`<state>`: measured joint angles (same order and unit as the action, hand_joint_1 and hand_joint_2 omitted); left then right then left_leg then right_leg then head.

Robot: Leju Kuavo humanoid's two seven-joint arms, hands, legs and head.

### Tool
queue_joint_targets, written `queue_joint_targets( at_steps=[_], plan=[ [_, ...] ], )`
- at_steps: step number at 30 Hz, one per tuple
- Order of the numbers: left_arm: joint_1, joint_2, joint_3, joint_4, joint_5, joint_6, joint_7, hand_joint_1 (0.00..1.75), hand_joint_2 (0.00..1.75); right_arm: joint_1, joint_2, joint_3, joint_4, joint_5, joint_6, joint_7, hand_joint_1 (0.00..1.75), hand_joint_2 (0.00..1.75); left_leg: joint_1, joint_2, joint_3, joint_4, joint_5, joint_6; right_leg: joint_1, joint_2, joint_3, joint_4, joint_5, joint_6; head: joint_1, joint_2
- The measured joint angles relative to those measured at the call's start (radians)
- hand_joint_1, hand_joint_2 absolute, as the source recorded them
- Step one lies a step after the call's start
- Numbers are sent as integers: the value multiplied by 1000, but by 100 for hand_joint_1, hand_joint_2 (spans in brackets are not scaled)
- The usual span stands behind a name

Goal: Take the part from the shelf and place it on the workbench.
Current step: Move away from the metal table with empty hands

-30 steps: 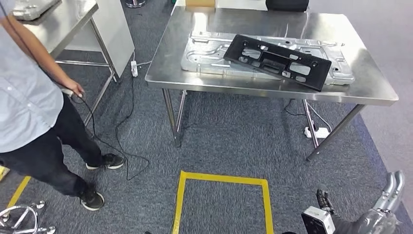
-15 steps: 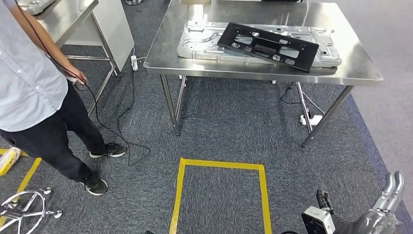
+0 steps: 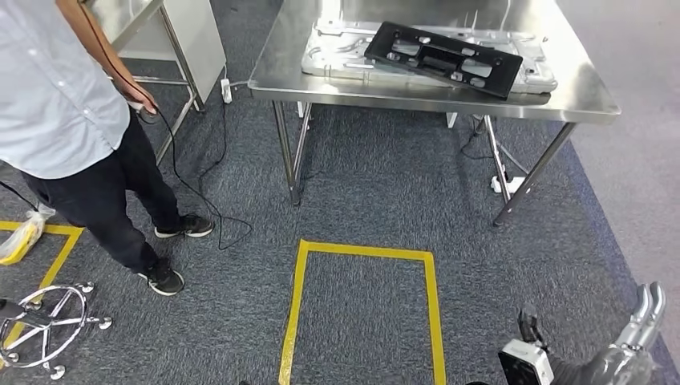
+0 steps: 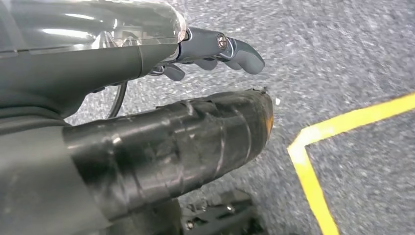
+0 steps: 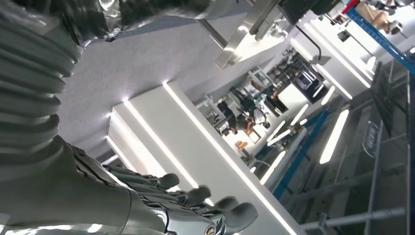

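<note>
A long black plastic part lies tilted across a silver stamped metal panel on the steel workbench ahead of me. My right hand hangs low beside me, far from the bench, with its fingers pointing up. In the right wrist view its fingers are stretched out and hold nothing. My left hand hangs over the carpet with loosely extended fingers and nothing in them.
A person stands at the left holding a small device on a cable that trails over the carpet. A yellow taped rectangle marks the floor before me. A chair base sits at lower left, and a second steel table stands behind the person.
The whole picture has shifted, so the camera has moved: the workbench sits higher in the view and the person shows further into it. My right arm keeps its pose.
</note>
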<state>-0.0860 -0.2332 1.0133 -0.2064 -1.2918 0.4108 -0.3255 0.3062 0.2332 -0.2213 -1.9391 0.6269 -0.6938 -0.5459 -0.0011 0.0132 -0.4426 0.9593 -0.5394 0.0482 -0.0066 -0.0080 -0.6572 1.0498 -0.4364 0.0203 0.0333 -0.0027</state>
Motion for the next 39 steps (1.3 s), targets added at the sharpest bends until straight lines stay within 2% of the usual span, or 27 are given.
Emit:
queue_joint_targets(
  at_steps=[1,3,4,5,6,7,8,9,11,13,15,16,18,19,20,21,22,24,26,28,30,32,34,35,36,37,39],
  plan=[
    [1,0,0,0,0,0,0,0,0,1,0,0,1,-2,0,2,0,0,1,3,-11,-2,11,8,-2,2,-11,38,-44,4,0,0],
    [1,-1,1,0,1,-1,0,0,0,2,-1,0,3,-5,0,8,0,0,-2,6,-38,1,31,16,-6,3,-39,158,-139,11,0,0],
    [1,-1,1,0,1,-1,0,0,0,2,-1,1,6,-6,0,11,0,0,-4,7,-53,2,41,16,-8,4,-46,215,-159,15,0,0],
    [1,-1,1,0,2,-1,-1,0,0,3,-2,1,8,-7,0,14,0,0,-4,7,-67,5,50,15,-10,3,-45,250,-153,18,0,0],
    [1,-1,1,0,2,-2,-2,0,0,3,-3,1,11,-8,0,17,0,0,-4,8,-81,8,58,13,-13,3,-29,255,-126,20,0,0],
    [1,-1,1,0,2,-2,-4,0,0,3,-4,2,12,-8,0,19,0,0,-4,8,-94,13,65,10,-15,3,3,225,-92,21,0,0],
    [1,-1,1,0,2,-3,-7,0,0,3,-6,3,13,-8,0,21,0,0,-4,8,-106,20,71,6,-18,3,52,164,-72,21,0,0],
    [1,-1,1,0,3,-3,-10,0,0,3,-7,3,14,-8,0,23,0,0,-5,7,-117,29,76,2,-18,4,107,89,-69,19,0,0],
    [0,-1,1,0,4,-3,-13,0,0,2,-10,4,14,-8,0,27,0,0,-8,7,-133,44,84,-9,-15,5,180,-28,-98,10,0,0],
    [0,-1,1,0,5,-3,-14,0,0,4,-13,5,17,-8,0,33,0,0,-8,7,-143,49,93,-22,-12,5,184,-58,-108,-4,0,0],
    [1,0,1,0,7,-3,-14,0,0,6,-17,5,21,-8,0,39,0,0,-4,3,-159,72,74,-34,-14,5,175,-63,-97,-22,-1,0],
    [2,0,1,0,8,-3,-14,0,0,7,-18,6,23,-7,0,41,0,0,-2,1,-176,110,43,-38,-15,5,169,-66,-90,-30,-2,0],
    [4,-1,1,0,8,-3,-14,0,0,7,-19,6,28,-7,0,47,0,0,1,-3,-224,237,-39,-46,-10,6,156,-64,-80,-38,-3,0],
    [4,-1,1,0,9,-3,-14,0,0,8,-20,6,31,-6,0,49,0,0,2,-3,-244,298,-66,-48,-7,8,149,-62,-76,-40,-3,0],
    [5,-1,1,0,9,-3,-14,0,0,8,-20,6,34,-6,0,52,0,0,2,-3,-250,331,-73,-48,-5,12,143,-59,-73,-40,-3,0],
    [6,-1,1,0,9,-3,-14,0,0,8,-21,6,37,-7,0,55,0,0,2,-4,-237,326,-60,-46,-4,17,138,-56,-71,-39,-3,0],
    [7,-1,1,0,9,-3,-14,0,0,8,-22,5,41,-8,0,58,0,0,2,-8,-206,282,-33,-43,-2,24,135,-53,-70,-39,-3,0],
    [8,0,1,0,9,-3,-14,0,0,7,-24,5,47,-14,0,65,0,0,3,-39,-118,142,20,-30,0,39,131,-48,-69,-37,-2,0],
    [9,0,2,0,9,-3,-15,0,0,5,-25,4,54,-23,0,71,0,0,2,-68,-69,55,35,-22,1,55,125,-45,-65,-29,-2,0],
    [8,0,3,0,9,-3,-15,0,0,4,-26,3,62,-32,0,76,0,0,3,-62,-66,37,33,-18,0,72,118,-45,-58,-17,-3,0],
    [7,-1,3,0,9,-3,-15,0,0,5,-27,-3,70,-41,0,77,0,0,8,-41,-64,23,39,-7,1,63,107,-28,-68,-7,-1,0],
    [8,-1,3,0,9,-3,-14,0,0,3,-29,-11,83,-51,1,78,0,0,10,-19,-63,14,45,3,1,34,67,55,-119,0,1,0],
    [9,-1,3,0,8,-4,-13,0,0,2,-30,-20,100,-61,2,79,0,0,8,3,-66,15,45,6,-5,22,4,182,-175,8,2,0],
    [10,-1,4,0,8,-4,-13,0,0,2,-30,-26,109,-65,3,79,0,0,7,14,-67,17,44,6,-8,20,-16,221,-183,12,2,0],
    [10,-1,4,0,8,-4,-13,0,0,3,-31,-32,116,-68,4,79,0,0,7,25,-67,19,42,5,-12,17,-18,225,-171,16,2,0],
    [10,-1,4,0,8,-4,-13,0,0,3,-32,-38,123,-72,5,79,0,0,7,36,-67,22,40,3,-15,12,-1,191,-142,18,2,0],
    [9,-1,4,0,8,-4,-13,0,0,2,-34,-46,132,-75,5,79,0,0,6,52,-66,31,31,-5,-16,-21,64,62,-80,20,3,0]
  ],
)
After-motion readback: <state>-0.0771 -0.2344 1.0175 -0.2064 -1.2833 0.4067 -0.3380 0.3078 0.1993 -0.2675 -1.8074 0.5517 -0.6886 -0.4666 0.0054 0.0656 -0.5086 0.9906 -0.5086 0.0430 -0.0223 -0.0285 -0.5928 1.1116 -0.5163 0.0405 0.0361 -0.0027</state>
